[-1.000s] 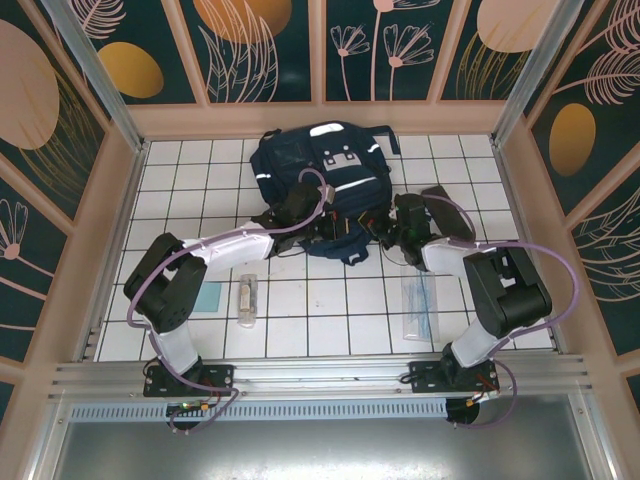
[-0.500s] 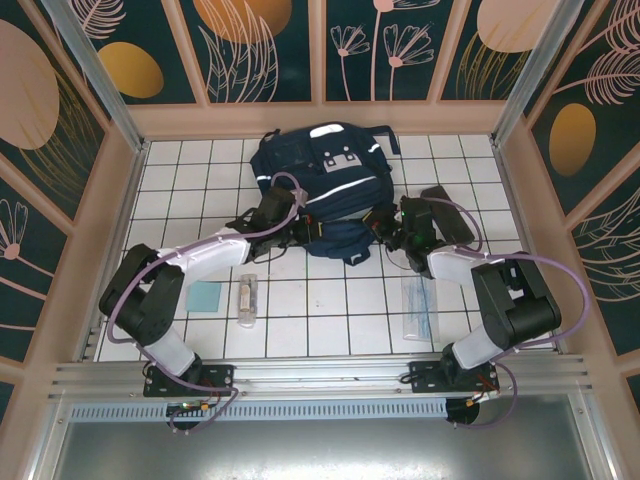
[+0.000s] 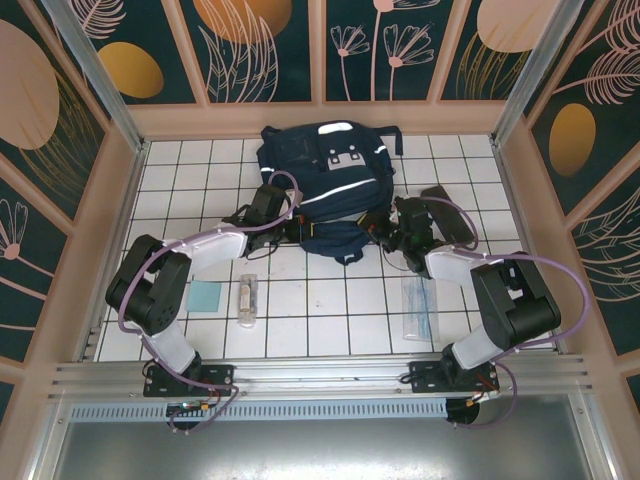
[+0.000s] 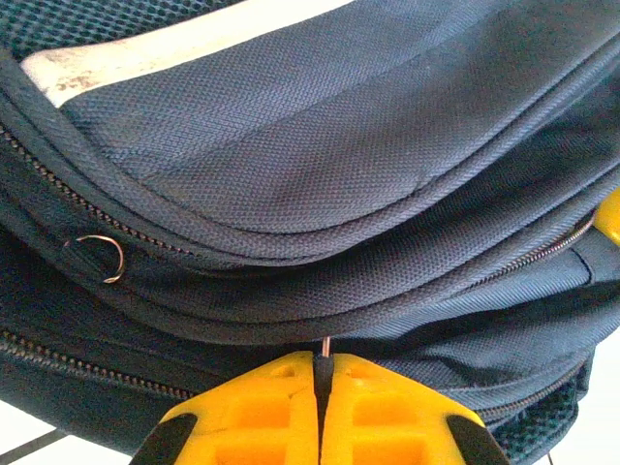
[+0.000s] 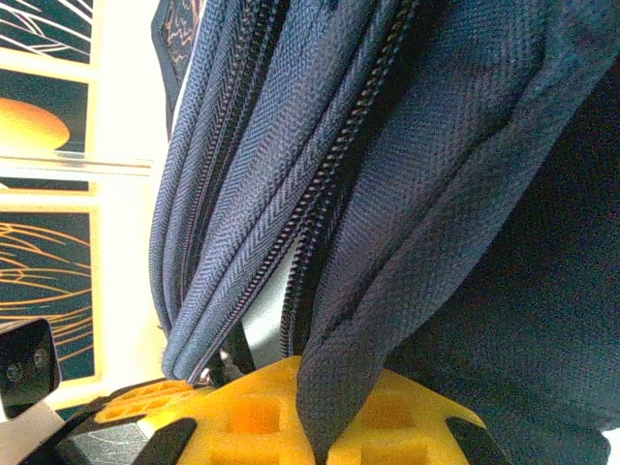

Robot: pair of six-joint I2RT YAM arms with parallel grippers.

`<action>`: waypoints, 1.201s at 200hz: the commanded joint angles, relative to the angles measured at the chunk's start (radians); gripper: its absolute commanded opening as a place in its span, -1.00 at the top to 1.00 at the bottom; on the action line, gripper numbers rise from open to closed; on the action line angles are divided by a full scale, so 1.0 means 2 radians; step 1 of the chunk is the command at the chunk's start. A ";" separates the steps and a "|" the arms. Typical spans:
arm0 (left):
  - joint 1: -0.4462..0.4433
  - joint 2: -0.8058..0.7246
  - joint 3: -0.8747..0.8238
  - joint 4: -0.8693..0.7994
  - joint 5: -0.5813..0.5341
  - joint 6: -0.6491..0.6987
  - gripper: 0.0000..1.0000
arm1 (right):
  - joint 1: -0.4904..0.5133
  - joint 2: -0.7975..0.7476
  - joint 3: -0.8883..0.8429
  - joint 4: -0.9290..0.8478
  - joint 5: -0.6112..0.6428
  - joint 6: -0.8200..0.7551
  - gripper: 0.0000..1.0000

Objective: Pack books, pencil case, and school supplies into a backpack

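- The large navy-blue fabric backpack [image 3: 325, 170] with white reflective stripes lies flat at the far middle of the white tiled table [image 3: 320, 325].
- The left gripper [image 3: 290, 228] is at the bag's near left edge. In the left wrist view its yellow fingers [image 4: 252, 412] are pressed together, pinching a thin metal tab [image 4: 325, 349] that hangs from a zip seam.
- The right gripper [image 3: 383, 228] is at the near right edge. In the right wrist view its yellow fingers [image 5: 407, 426] are clamped on a fold of the navy fabric beside a dark zip.
- A small black oblong soft pouch [image 3: 448, 211] lies just right of the right gripper.
- A long clear flat plastic sleeve [image 3: 419, 308] lies near right.
- A small clear tube-like packet [image 3: 247, 299] and a pale-teal card [image 3: 205, 296] lie near left, side by side.
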 commanded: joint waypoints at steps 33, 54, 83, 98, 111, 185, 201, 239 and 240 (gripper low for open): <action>0.044 -0.003 0.007 -0.104 -0.061 0.007 1.00 | -0.019 -0.020 0.027 -0.031 0.049 -0.036 1.00; 0.044 -0.032 0.021 -0.139 -0.072 -0.001 1.00 | -0.019 -0.019 0.027 -0.034 0.056 -0.037 1.00; 0.044 -0.060 0.025 -0.155 -0.084 -0.016 1.00 | -0.018 -0.016 0.028 -0.034 0.060 -0.038 1.00; 0.045 -0.064 0.027 -0.160 -0.104 -0.011 1.00 | -0.020 -0.014 0.030 -0.038 0.059 -0.041 1.00; 0.047 -0.056 0.031 -0.164 -0.115 0.000 1.00 | -0.019 -0.014 0.032 -0.040 0.057 -0.043 1.00; 0.108 0.017 0.047 -0.059 -0.199 0.031 1.00 | -0.018 -0.021 0.027 -0.034 0.016 -0.064 1.00; 0.116 0.036 0.061 -0.032 -0.218 0.037 1.00 | -0.017 -0.022 0.026 -0.039 0.010 -0.071 1.00; 0.125 0.085 0.116 -0.005 -0.255 0.071 1.00 | -0.016 -0.024 0.028 -0.066 0.002 -0.094 1.00; 0.125 0.086 0.116 -0.004 -0.255 0.072 1.00 | -0.016 -0.024 0.028 -0.067 0.002 -0.095 1.00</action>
